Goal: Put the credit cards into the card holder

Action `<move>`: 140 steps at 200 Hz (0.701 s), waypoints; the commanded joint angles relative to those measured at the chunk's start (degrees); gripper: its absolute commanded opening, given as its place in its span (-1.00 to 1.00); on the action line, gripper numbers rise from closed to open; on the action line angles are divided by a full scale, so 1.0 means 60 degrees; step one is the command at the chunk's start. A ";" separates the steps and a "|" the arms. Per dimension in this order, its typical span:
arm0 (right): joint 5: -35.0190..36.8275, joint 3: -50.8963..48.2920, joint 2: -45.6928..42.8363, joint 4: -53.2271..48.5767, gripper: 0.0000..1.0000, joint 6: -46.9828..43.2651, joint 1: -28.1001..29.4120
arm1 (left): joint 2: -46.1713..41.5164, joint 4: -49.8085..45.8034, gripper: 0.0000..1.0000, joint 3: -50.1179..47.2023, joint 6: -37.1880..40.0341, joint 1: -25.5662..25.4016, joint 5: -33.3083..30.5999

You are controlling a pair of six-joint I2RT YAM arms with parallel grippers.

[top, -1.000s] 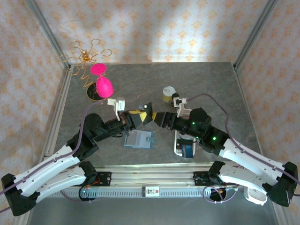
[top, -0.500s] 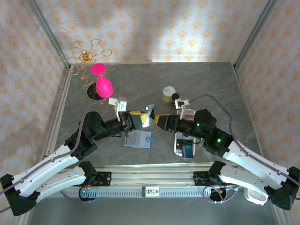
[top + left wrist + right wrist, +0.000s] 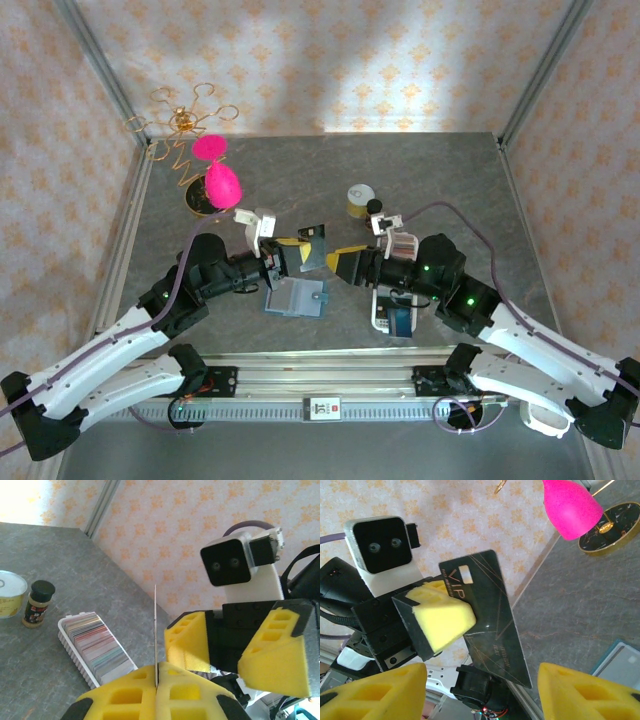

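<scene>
Arms both come in toward the middle of the table (image 3: 450,180), the left one from the near-left and the right one from the near-right. Their wrists are up off the surface and the tips face each other. The left gripper (image 3: 298,252) is pinched tight on one dark credit card (image 3: 487,625) marked VIP. It's held on edge, so the left wrist cam just sees a thin line poking up between the yellow pads (image 3: 190,700). The right gripper (image 3: 343,262) has its jaws partway apart with nothing in them, right next to the card's free end. Can't tell if it's touching.

The card holder (image 3: 297,297) lies flat on the table just near of the two grippers. The other credit cards (image 3: 97,647) sit packed in the white tray (image 3: 75,655) under the right arm.
</scene>
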 commanded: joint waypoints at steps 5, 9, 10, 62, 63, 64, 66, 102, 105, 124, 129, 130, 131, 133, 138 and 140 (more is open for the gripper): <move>-0.0072 0.0478 -0.0229 0.0062 0.22 -0.0334 0.0043 | -0.0257 0.0424 -1.00 0.0075 -0.0148 0.0093 0.0676; -0.0096 0.0471 -0.0210 0.0128 0.22 -0.0323 0.0043 | -0.0262 0.0565 -1.00 0.0036 -0.0236 0.0093 0.0818; -0.0108 0.0473 -0.0201 0.0141 0.22 -0.0316 0.0043 | -0.0262 0.0593 -1.00 0.0033 -0.0258 0.0096 0.0872; -0.0234 0.0592 0.0138 0.0458 0.19 -0.0322 0.0043 | -0.0415 0.1924 -1.00 -0.0142 -0.1301 0.0086 0.2204; -0.0244 0.0593 0.0143 0.0472 0.18 -0.0308 0.0046 | -0.0412 0.1931 -1.00 -0.0144 -0.1310 0.0092 0.2216; -0.0244 0.0593 0.0143 0.0472 0.18 -0.0308 0.0046 | -0.0418 0.1942 -1.00 -0.0152 -0.1322 0.0095 0.2222; -0.0250 0.0593 0.0152 0.0494 0.17 -0.0301 0.0044 | -0.0422 0.1961 -1.00 -0.0147 -0.1353 0.0098 0.2238; -0.0632 0.0582 0.0229 0.1062 -0.13 -0.0178 0.0043 | -0.0367 0.2077 -1.00 -0.0332 -0.1525 0.0093 0.2402; -0.0640 0.0579 0.0231 0.1074 -0.17 -0.0185 0.0043 | -0.0365 0.2071 -1.00 -0.0352 -0.1525 0.0091 0.2404; -0.0745 0.0580 0.0273 0.1059 -0.38 -0.0190 0.0043 | -0.0350 0.2070 -1.00 -0.0387 -0.1562 0.0092 0.2404; -0.0769 0.0582 0.0272 0.1050 -0.44 -0.0183 0.0043 | -0.0350 0.2057 -1.00 -0.0388 -0.1554 0.0092 0.2404; -0.0774 0.0580 0.0282 0.1049 -0.45 -0.0180 0.0043 | -0.0350 0.2056 -1.00 -0.0384 -0.1554 0.0088 0.2404; -0.0777 0.0579 0.0279 0.1048 -0.46 -0.0178 0.0043 | -0.0350 0.2048 -1.00 -0.0382 -0.1554 0.0086 0.2404; -0.0786 0.0578 0.0281 0.1048 -0.48 -0.0166 0.0043 | -0.0350 0.2043 -1.00 -0.0381 -0.1554 0.0088 0.2397; -0.0805 0.0572 0.0284 0.1035 -0.52 -0.0161 0.0043 | -0.0350 0.2029 -1.00 -0.0382 -0.1554 0.0088 0.2379; -0.0815 0.0566 0.0279 0.1034 -0.54 -0.0161 0.0043 | -0.0346 0.2027 -1.00 -0.0392 -0.1554 0.0092 0.2365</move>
